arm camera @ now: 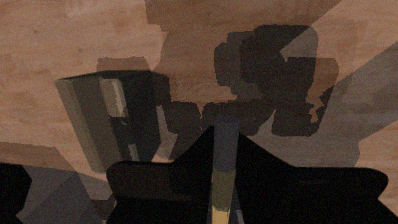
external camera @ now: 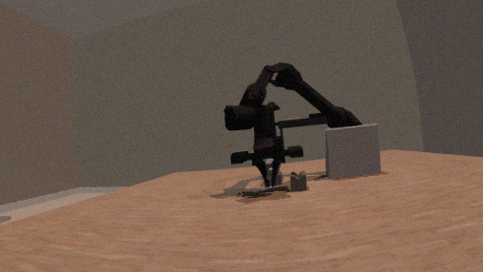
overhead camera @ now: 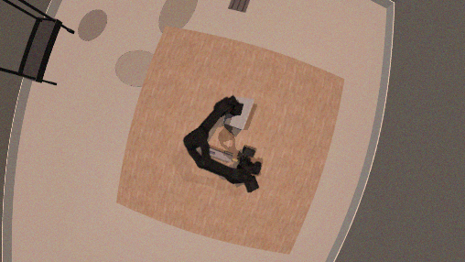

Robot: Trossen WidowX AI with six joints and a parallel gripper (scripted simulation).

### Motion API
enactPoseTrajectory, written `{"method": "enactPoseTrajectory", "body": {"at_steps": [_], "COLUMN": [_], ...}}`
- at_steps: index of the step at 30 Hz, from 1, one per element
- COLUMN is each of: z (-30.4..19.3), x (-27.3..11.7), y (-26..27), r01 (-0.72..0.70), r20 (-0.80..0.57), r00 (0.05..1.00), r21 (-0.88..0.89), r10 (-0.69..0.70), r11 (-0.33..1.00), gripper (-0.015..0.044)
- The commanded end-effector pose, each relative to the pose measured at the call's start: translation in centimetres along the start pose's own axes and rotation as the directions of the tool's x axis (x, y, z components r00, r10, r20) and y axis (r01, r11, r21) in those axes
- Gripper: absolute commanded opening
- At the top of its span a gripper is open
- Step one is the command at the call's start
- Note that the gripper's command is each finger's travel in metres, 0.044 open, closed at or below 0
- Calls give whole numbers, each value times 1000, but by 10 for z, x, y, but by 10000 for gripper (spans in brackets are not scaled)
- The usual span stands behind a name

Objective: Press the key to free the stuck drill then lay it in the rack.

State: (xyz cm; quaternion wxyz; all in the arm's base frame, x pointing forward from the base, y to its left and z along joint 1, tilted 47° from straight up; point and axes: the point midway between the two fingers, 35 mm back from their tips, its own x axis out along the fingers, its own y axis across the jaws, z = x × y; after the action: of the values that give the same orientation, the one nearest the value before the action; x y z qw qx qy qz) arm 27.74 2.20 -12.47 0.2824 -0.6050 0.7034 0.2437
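My gripper (arm camera: 220, 131) points down at the wooden table and is shut on the drill (arm camera: 225, 165), a slim rod with a blue-grey upper part and a yellow end that runs between the two dark fingers. In the side view the gripper (external camera: 271, 180) stands low over the table, with the fingertips close together. A grey block with a narrow slot (arm camera: 107, 117) stands just left of the fingers; it also shows as a small block (external camera: 298, 182) right of the gripper. From above, the gripper (overhead camera: 247, 160) hides the drill. I cannot tell where the key is.
The arm's base stands behind a pale grey box (external camera: 353, 150) behind and to the right of the gripper. A flat grey piece (overhead camera: 221, 156) lies on the table under the forearm. Dark shadows of the arm fall on the wood ahead of the fingers.
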Motion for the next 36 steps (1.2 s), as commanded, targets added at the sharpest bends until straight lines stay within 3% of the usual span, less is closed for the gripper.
{"method": "enactPoseTrajectory", "body": {"at_steps": [1,36], "z": [9,53], "x": [-2,-1], "y": [-2,-2], "r01": [5,6], "r20": [6,9], "r00": [1000,1000], "r21": [8,9], "r10": [-5,-6], "r11": [1000,1000], "gripper": [0,0]}}
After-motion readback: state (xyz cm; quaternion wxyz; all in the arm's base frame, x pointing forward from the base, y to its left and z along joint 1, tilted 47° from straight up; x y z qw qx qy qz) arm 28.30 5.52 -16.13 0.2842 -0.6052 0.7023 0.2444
